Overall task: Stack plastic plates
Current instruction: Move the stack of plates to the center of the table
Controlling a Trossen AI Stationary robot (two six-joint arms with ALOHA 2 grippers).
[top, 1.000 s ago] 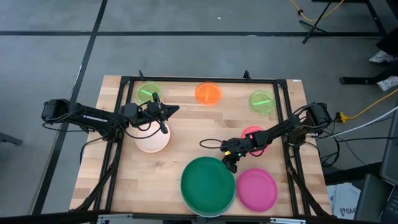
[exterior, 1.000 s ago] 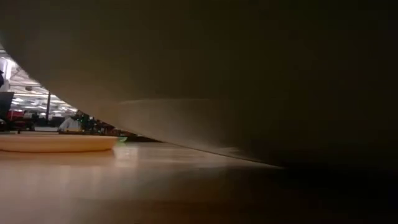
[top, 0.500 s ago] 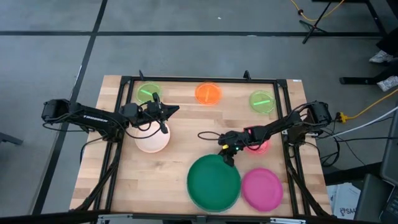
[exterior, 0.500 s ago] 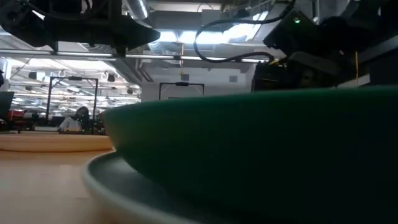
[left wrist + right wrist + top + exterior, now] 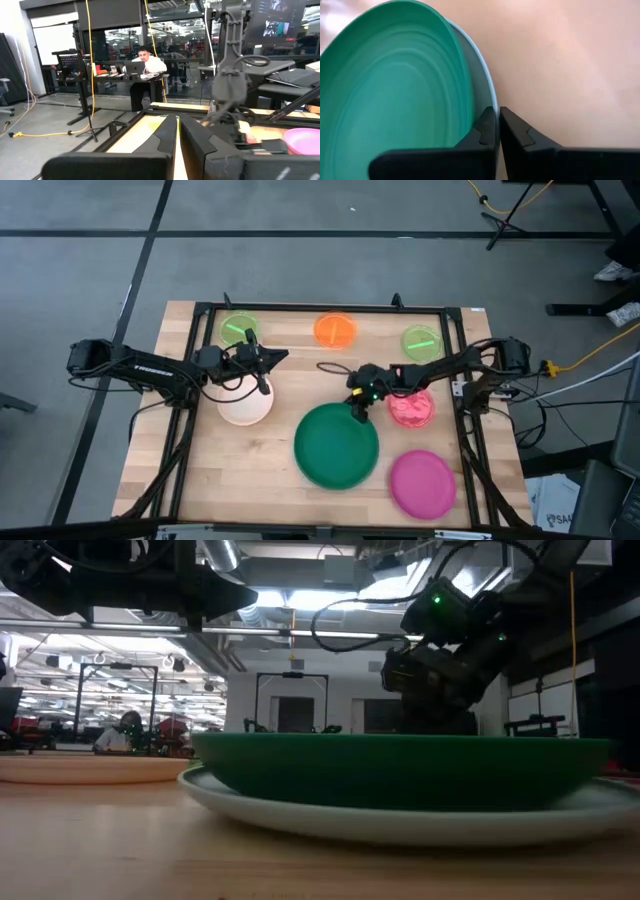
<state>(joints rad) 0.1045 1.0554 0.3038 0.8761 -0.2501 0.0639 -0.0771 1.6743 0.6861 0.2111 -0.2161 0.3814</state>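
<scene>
The wooden table [image 5: 270, 470] carries everything, with a black frame around its edge. Largest on it is the dark green plate [image 5: 336, 446], lying near the middle toward the front edge. It sits nested in the light blue plate [image 5: 400, 825], whose pale rim shows under it in the low view and as a thin crescent beside the green in the right wrist view. The right gripper [image 5: 358, 413] is at the far rim of this pair, its fingers pinched together on the edge of the plates, almost touching each other.

Next in size, the magenta plate [image 5: 423, 483] lies near the front right corner, apart from the green one. The pale pink plate [image 5: 245, 404] lies on the left half of the table, with the left gripper [image 5: 262, 385] hovering over its far edge, fingers nearly closed and holding nothing in the left wrist view.

The small plates come last. The translucent red plate [image 5: 411, 408] lies just right of the right gripper, under that arm. Along the far edge sit a lime green plate [image 5: 239, 329] on the left, the orange plate [image 5: 334, 330] in the middle, and a second lime green plate [image 5: 421, 342] on the right.

A person [image 5: 145, 62] sits at a desk in the room beyond.
</scene>
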